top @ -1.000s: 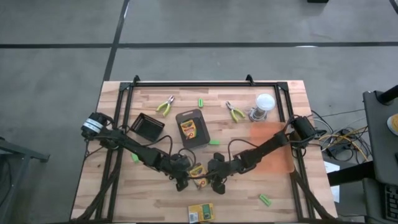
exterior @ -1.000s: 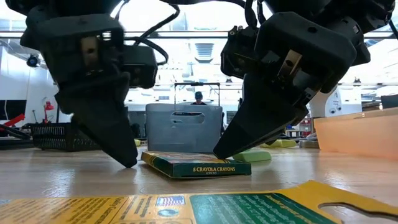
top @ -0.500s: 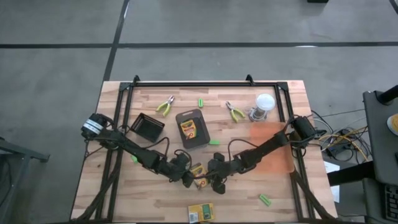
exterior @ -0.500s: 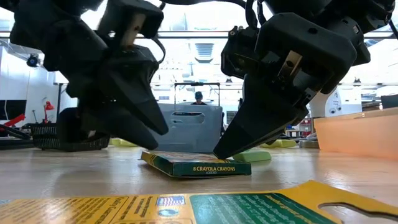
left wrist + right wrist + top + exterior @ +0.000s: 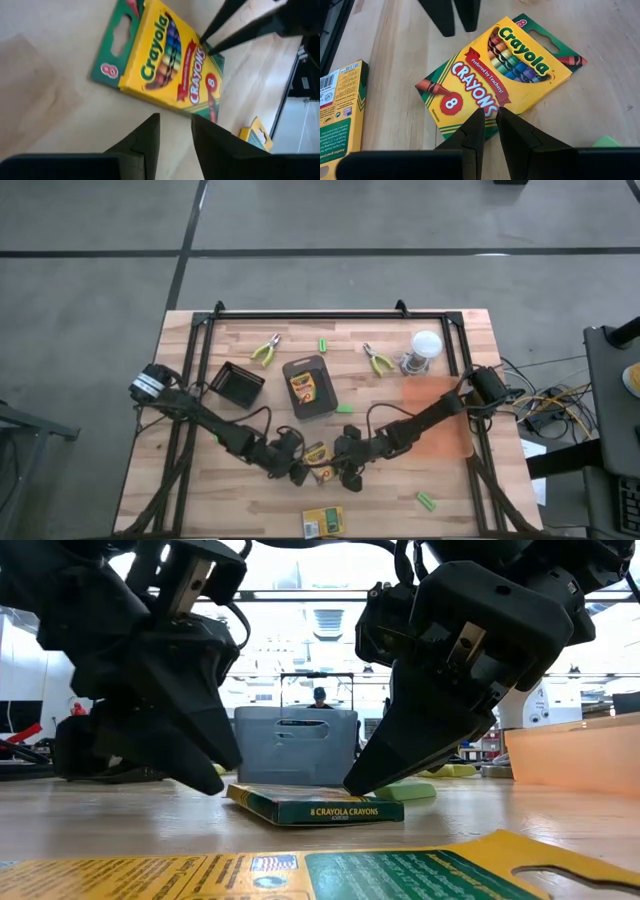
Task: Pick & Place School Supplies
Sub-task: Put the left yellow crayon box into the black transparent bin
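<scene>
A flat crayon box (image 5: 316,453) lies face up on the wooden table (image 5: 450,490), a little below the centre of the high view, and the two grippers stand at its two opposite long sides. The left gripper (image 5: 173,131) hangs just beside one long edge of the box, with its two dark fingers a small gap apart and nothing between them. The right gripper (image 5: 489,118) is at the other long edge; its fingers are nearly pressed together, the tips are over the edge of the box, and I cannot tell if they touch it. The box is thin cardboard, glossy, yellow with green borders. A second crayon box (image 5: 322,522) lies at the bottom edge of the high view, and a third (image 5: 303,389) rests inside a dark grey tray (image 5: 322,406) above the centre. Short green sticks (image 5: 427,501) and small pliers (image 5: 265,351) are scattered around.
</scene>
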`<state>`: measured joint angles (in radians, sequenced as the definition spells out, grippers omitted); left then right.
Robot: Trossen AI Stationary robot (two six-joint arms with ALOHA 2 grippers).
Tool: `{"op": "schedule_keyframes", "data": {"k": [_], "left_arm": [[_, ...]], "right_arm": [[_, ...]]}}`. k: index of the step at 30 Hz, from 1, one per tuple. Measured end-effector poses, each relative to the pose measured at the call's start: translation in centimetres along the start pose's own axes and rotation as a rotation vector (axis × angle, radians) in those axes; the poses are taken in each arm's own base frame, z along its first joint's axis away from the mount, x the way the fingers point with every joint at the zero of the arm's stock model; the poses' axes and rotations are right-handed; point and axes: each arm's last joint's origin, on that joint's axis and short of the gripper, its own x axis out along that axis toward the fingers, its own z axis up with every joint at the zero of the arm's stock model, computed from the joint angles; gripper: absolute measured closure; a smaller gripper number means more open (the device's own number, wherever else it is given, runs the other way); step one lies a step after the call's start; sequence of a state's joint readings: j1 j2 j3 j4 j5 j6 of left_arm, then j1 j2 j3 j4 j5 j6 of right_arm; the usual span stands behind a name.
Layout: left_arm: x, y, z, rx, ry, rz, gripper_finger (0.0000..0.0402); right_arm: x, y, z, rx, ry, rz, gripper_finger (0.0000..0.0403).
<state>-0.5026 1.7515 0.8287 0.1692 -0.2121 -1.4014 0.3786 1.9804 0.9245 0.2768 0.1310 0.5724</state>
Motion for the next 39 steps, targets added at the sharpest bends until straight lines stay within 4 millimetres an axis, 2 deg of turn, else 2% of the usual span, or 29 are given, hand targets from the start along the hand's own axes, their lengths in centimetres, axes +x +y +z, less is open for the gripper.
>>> {"op": "schedule_keyframes", "data": {"k": [8,15,39], "left_arm": [[0.0,0.0,-0.2,-0.044,-0.007,-0.002,0.0285],[0.8,0.6,-0.4,-0.076,-0.006,0.027,0.0284],[1.0,0.5,-0.1,-0.053,-0.057,0.003,0.0284]], "right_arm": [[0.0,0.0,0.0,-0.003,0.0,0.0,0.0346],[0.0,0.0,0.0,-0.004,-0.001,0.0,0.0346],[0.0,0.0,0.0,-0.015,-0.002,0.001,0.0346]]}}
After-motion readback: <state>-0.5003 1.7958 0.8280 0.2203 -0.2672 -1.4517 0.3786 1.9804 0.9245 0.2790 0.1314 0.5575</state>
